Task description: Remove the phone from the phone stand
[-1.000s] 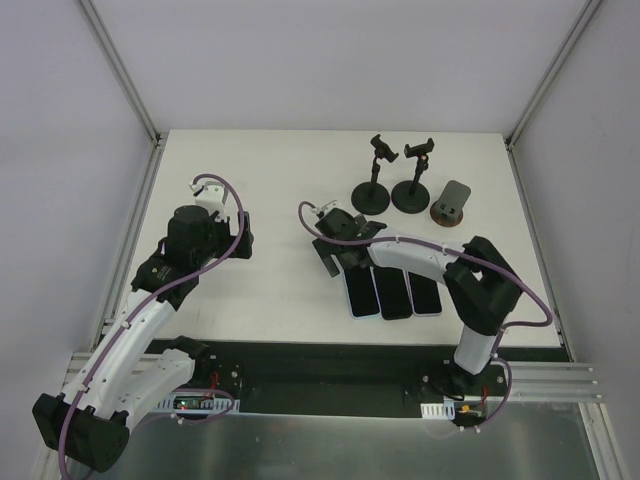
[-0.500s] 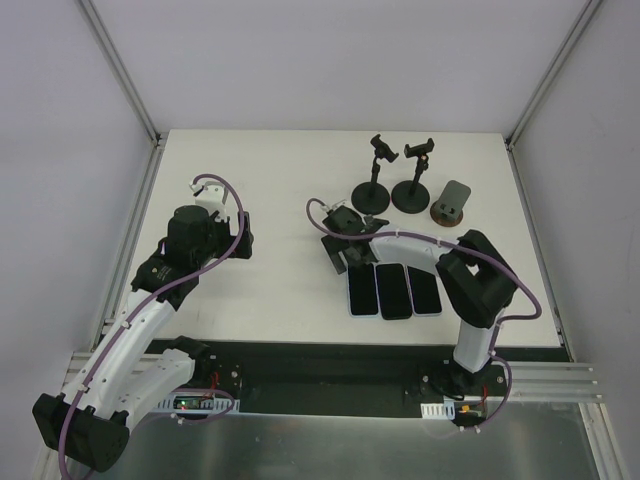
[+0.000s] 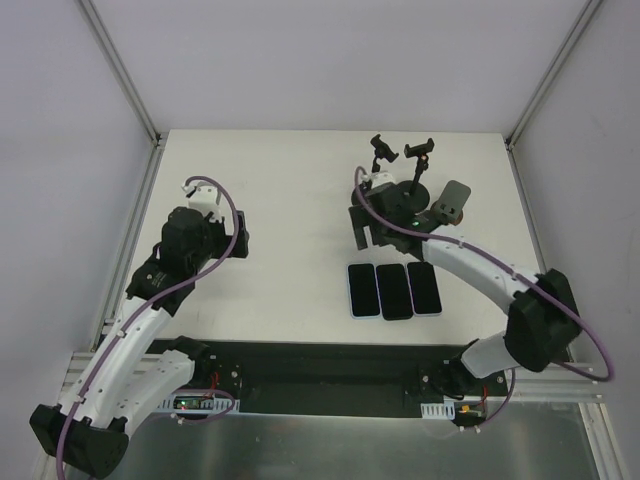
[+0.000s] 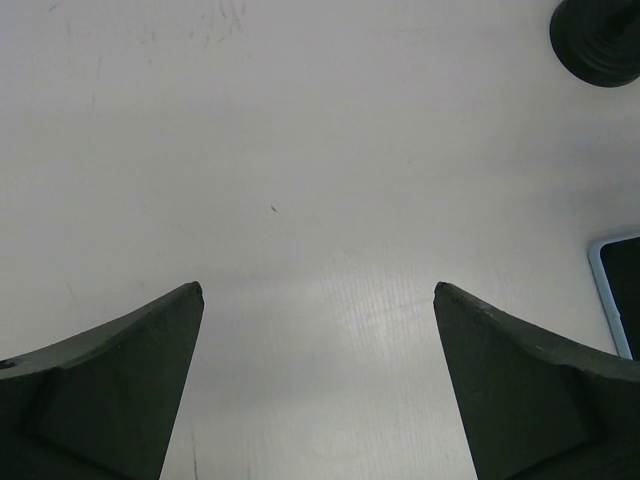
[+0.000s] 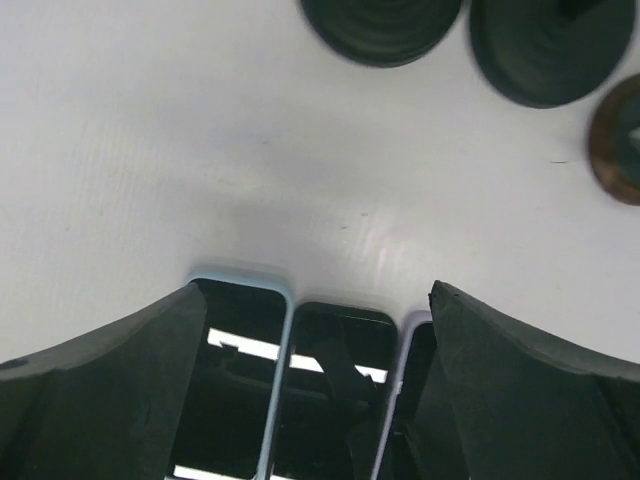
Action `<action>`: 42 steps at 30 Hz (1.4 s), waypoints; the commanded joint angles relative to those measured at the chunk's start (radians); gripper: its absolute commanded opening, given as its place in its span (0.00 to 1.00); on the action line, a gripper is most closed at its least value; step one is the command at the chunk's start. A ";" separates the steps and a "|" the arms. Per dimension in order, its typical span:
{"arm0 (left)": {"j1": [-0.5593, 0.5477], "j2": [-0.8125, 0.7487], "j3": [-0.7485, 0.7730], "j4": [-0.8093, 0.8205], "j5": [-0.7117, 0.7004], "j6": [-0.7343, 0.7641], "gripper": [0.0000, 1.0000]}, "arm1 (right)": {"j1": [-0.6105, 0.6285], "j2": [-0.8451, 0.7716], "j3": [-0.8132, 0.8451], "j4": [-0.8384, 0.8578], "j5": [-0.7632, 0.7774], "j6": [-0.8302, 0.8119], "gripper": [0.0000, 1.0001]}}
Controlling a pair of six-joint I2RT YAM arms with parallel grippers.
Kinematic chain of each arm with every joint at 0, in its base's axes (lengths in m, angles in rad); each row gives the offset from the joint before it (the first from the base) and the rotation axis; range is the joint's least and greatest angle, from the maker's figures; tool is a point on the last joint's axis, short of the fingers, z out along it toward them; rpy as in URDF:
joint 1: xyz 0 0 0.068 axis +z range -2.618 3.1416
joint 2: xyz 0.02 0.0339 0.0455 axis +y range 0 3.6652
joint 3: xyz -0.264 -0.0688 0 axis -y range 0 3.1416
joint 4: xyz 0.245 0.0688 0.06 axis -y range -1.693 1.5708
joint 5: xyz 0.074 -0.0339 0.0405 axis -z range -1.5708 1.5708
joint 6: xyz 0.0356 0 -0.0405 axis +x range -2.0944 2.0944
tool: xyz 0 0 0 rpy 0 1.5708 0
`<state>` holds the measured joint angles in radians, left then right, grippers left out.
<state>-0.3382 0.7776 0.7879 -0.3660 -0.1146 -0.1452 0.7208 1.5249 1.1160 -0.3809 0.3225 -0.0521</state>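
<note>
Three phones lie flat side by side on the table: a light-blue-cased one (image 3: 363, 290) (image 5: 240, 380), a black one (image 3: 395, 291) (image 5: 335, 390) and a lilac-cased one (image 3: 425, 288) (image 5: 412, 385). Two black phone stands (image 3: 420, 152) (image 3: 380, 150) with round bases (image 5: 385, 20) (image 5: 550, 45) stand behind them, their clamps holding nothing. My right gripper (image 3: 362, 232) (image 5: 317, 290) hovers open between the stands and the phones, empty. At the left, my left gripper (image 3: 238, 238) (image 4: 318, 290) is open over bare table.
A brown-based grey stand (image 3: 452, 205) (image 5: 618, 140) sits right of the black ones. The left wrist view catches a stand base (image 4: 600, 40) and a phone corner (image 4: 620, 300). White walls enclose the table (image 3: 280, 200).
My right arm has swung right and back, from the left of the phones to just behind them by the stands. The left arm has shifted slightly. The phones have not moved.
</note>
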 commanded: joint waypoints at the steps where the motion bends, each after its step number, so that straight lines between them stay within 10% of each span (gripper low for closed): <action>1: 0.010 -0.061 -0.001 0.013 -0.094 -0.020 0.98 | -0.124 -0.193 -0.063 -0.004 -0.002 0.028 0.96; 12: 0.010 -0.413 -0.119 0.162 -0.401 -0.001 0.99 | -0.294 -0.879 -0.281 0.010 0.308 -0.041 0.96; 23: 0.010 -0.701 -0.240 0.317 -0.405 0.067 0.99 | -0.293 -1.548 -0.516 0.092 0.486 -0.291 0.96; 42: 0.022 -0.701 -0.263 0.361 -0.407 0.075 0.99 | -0.297 -1.560 -0.636 0.151 0.412 -0.295 0.96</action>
<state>-0.3264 0.0513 0.5243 -0.0616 -0.5327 -0.0875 0.4267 0.0074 0.4831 -0.2794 0.7452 -0.3241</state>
